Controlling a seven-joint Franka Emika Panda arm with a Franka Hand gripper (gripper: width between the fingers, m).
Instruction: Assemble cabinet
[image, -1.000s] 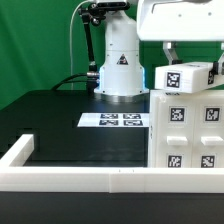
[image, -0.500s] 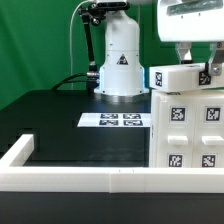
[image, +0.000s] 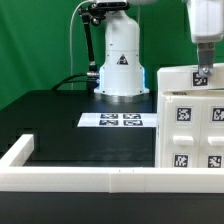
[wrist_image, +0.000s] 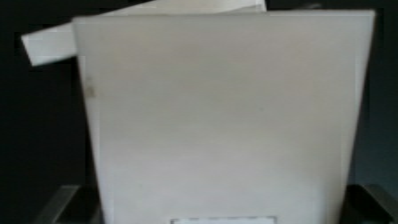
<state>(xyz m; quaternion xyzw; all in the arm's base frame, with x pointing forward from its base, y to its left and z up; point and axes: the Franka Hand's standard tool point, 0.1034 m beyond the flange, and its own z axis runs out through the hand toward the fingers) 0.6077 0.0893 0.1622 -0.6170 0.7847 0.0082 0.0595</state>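
The cabinet (image: 190, 135), a big white box with square black-and-white tags, stands at the exterior view's right. A smaller white tagged block (image: 185, 78) lies level on its top. My gripper (image: 203, 72) comes down from above and is shut on this block, one dark finger (image: 203, 52) showing over the block's tag. In the wrist view the white block (wrist_image: 214, 110) fills the picture between my gripper (wrist_image: 217, 208) and its two dark fingers (wrist_image: 59, 205), one on each side. The contact between block and cabinet is hidden from the wrist camera.
A long low white border rail (image: 90, 178) runs along the table's front and turns back at the exterior view's left (image: 20, 150). The marker board (image: 115, 121) lies flat mid-table. The arm's white base (image: 120, 60) stands behind it, with a black cable on its left.
My gripper has moved toward the exterior view's right with the white block. The block was turned askew on the cabinet; it now sits straight on the cabinet's top.
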